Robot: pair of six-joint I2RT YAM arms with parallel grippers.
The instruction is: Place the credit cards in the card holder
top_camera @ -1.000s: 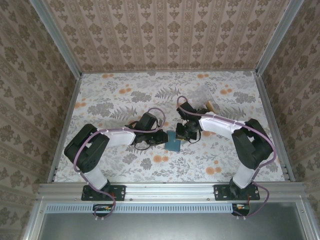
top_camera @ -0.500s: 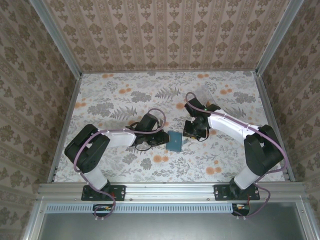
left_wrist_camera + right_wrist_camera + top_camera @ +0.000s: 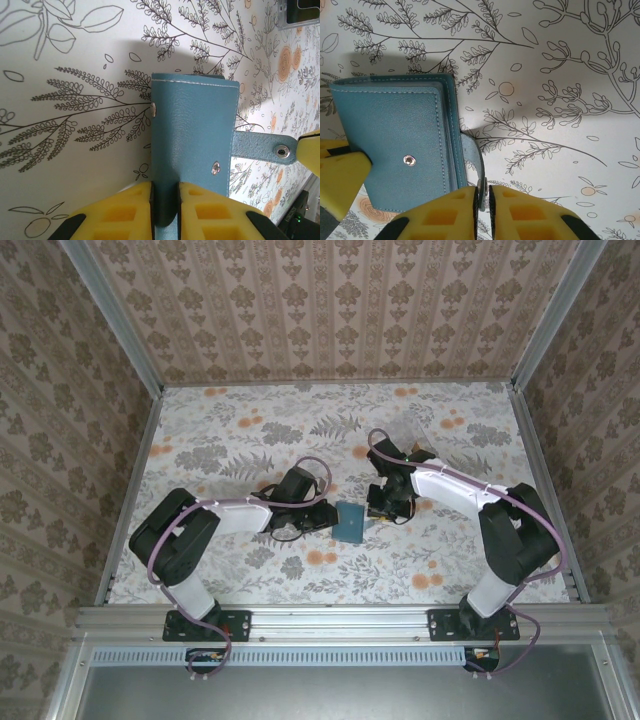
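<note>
Left wrist view has the left gripper [image 3: 165,200] pinching the teal card holder [image 3: 192,130] in the middle of the tabletop [image 3: 75,60], the right gripper [image 3: 482,200] pinching its strap [image 3: 474,160], which could slip out if pulled hard.

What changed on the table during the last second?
The right arm swung its elbow outward to the right, and the right gripper shifted slightly right. It now pinches the snap strap of the card holder. The left gripper stayed clamped on the card holder, which barely moved.
</note>
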